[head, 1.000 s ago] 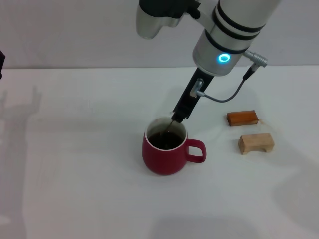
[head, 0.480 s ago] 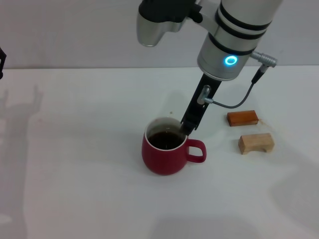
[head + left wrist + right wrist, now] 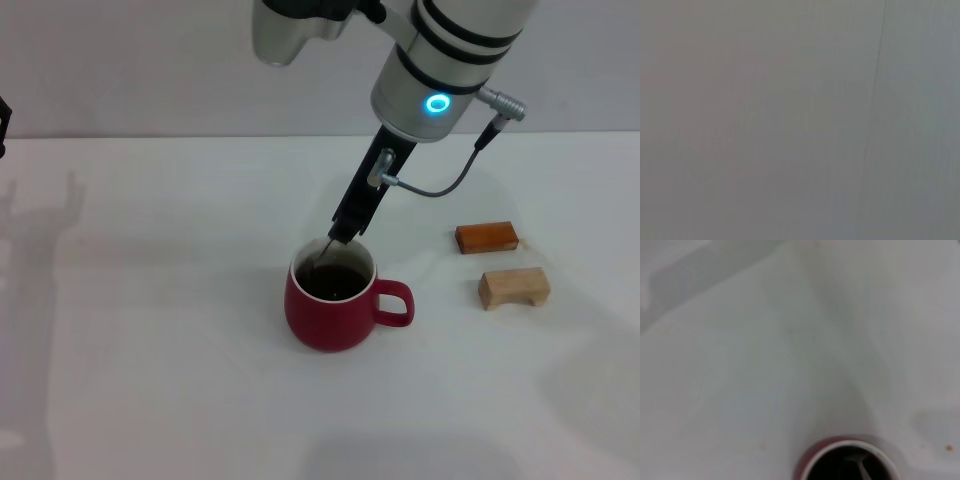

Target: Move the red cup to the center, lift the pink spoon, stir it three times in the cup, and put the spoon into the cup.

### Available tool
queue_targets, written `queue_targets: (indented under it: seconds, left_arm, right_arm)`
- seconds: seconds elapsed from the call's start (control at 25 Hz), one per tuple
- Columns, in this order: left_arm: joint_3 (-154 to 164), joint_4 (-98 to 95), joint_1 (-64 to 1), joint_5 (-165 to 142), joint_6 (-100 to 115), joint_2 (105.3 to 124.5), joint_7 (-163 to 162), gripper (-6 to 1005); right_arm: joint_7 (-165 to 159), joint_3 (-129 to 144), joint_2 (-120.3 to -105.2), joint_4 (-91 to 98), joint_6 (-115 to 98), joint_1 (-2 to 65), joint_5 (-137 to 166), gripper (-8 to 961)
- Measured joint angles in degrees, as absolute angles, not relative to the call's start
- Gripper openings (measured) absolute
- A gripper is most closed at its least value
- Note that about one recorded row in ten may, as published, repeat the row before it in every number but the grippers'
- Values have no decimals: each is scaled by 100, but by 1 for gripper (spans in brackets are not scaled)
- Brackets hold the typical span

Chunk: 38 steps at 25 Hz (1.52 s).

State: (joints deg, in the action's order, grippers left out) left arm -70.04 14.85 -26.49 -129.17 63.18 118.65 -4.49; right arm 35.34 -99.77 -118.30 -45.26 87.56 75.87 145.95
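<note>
The red cup [image 3: 330, 305] stands mid-table with dark liquid inside and its handle pointing right. My right gripper [image 3: 345, 230] hangs just above the cup's far rim. It is shut on the pink spoon [image 3: 319, 256], whose thin metal neck slants down into the liquid. The pink handle is hidden inside the fingers. The right wrist view shows the cup's white rim [image 3: 847, 445] and the spoon's metal tip [image 3: 862, 471] inside it. Only a dark sliver of my left arm [image 3: 3, 120] shows at the far left edge.
An orange block [image 3: 487, 237] and a tan block [image 3: 514, 287] lie to the right of the cup. A grey cable [image 3: 440, 190] loops beside the right wrist. The left wrist view shows only a plain grey surface.
My right gripper has swung from the cup's right rim back to the left and far side. The spoon swept through the liquid with it. The cup stayed in place.
</note>
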Motion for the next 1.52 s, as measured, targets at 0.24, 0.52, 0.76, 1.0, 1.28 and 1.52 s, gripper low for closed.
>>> queue_targets:
  seconds: [0.24,0.52,0.76,1.0,1.28,1.52]
  left_arm:
    - [-7004,1485,-2661,-12917,6319,11865,-449,818]
    - [-7004,1485,-2663,-12920,6319,11865,-449,817]
    - [-7005,1485,-2664,-12920,6319,11865,-470,817]
    - [-7004,1485,-2663,-12920,6319,11865,-522,816]
    - [-7005,1485,-2663,-12920,6319,11865,-525,817]
    - [-7014,1485,-2663,-12920,6319,11865,-527,818]
  right_arm:
    - [3403,-9974,-11836,-4497,8760,7606,15085,160]
    - [3446,-9976,-11842,-4570,9196,7606,14964,161]
    - [3566,-9974,-11857,-4570,9208,7641,14492,162]
    - [3561,-9974,-11858,-4504,8810,7658,14476,162]
    - [3499,-9964,-11848,-4401,8653,7692,14974,163]
    - [3538,-9969,-11857,-4435,9043,7715,14901,164]
